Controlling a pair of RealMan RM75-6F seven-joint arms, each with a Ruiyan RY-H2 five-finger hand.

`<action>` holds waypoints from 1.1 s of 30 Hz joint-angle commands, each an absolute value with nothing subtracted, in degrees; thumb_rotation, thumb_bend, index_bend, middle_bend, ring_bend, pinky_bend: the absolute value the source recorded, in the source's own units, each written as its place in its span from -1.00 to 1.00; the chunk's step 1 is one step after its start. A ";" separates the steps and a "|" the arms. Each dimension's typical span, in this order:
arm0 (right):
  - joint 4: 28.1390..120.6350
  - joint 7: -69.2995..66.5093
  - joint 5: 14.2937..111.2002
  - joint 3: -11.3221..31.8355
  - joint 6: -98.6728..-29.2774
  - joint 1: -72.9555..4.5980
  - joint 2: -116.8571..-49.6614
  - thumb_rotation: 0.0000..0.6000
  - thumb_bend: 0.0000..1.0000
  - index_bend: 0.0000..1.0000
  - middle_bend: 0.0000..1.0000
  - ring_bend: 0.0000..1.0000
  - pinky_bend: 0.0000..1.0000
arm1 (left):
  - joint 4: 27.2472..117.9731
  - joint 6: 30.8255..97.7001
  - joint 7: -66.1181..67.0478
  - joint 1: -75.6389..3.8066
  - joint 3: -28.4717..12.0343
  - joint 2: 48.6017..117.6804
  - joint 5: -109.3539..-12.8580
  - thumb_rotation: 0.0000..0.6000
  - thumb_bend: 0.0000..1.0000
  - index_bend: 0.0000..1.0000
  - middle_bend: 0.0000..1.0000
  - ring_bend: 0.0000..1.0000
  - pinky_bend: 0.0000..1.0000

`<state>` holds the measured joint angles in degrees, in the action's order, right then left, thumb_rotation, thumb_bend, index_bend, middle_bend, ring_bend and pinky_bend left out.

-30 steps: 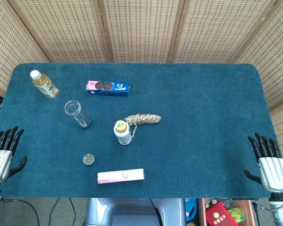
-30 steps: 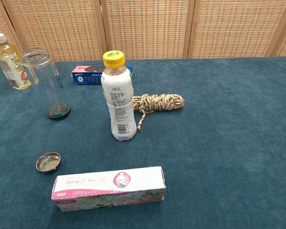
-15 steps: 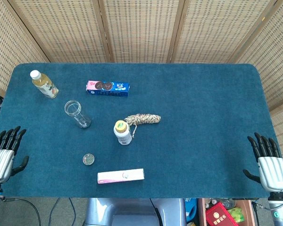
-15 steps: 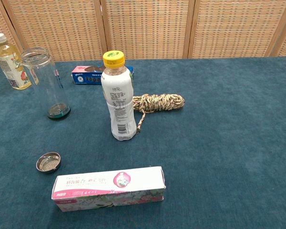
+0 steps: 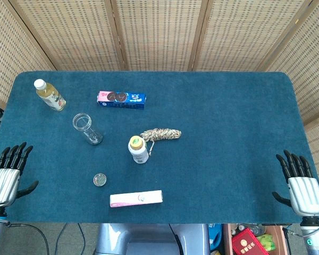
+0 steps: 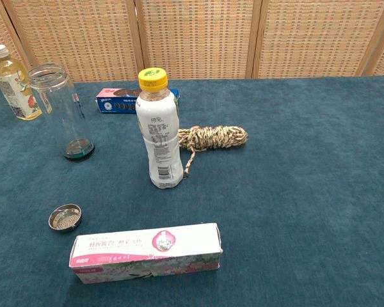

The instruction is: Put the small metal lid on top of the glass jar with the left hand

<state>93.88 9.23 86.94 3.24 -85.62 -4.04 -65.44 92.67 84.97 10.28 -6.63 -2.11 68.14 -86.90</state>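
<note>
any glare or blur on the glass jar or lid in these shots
Head view: even, soft light, no hard shadows; the glass jar is sharp, the small metal lid too small for detail. Chest view: both are in focus, with faint highlights on the jar's wall and the lid's mesh visible.

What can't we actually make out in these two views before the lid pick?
- Left hand and right hand: head view only; outside the chest view's frame, arms cut off by the bottom edge.
- Small metal lid: too small in the head view to tell which face is up.
- Glass jar: clear wall; whatever tints its base can't be identified.
- Pink box: print too small to read.
</note>
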 commanded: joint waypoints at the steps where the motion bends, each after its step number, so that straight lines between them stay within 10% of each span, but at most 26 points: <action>1: 93.97 9.44 86.92 3.21 -85.52 -4.08 -65.49 1.00 -0.80 -0.92 -1.00 -1.00 -1.00 | 92.97 84.43 10.34 -6.82 -2.04 68.25 -86.72 1.00 -0.53 -1.00 -1.00 -1.00 -1.00; 33: 94.07 8.30 86.44 3.20 -84.92 -4.17 -65.09 1.00 -0.80 -0.92 -1.00 -1.00 -1.00 | 109.23 63.88 25.75 -18.98 -2.10 66.57 -78.29 1.00 -0.51 -0.40 -1.00 -1.00 -1.00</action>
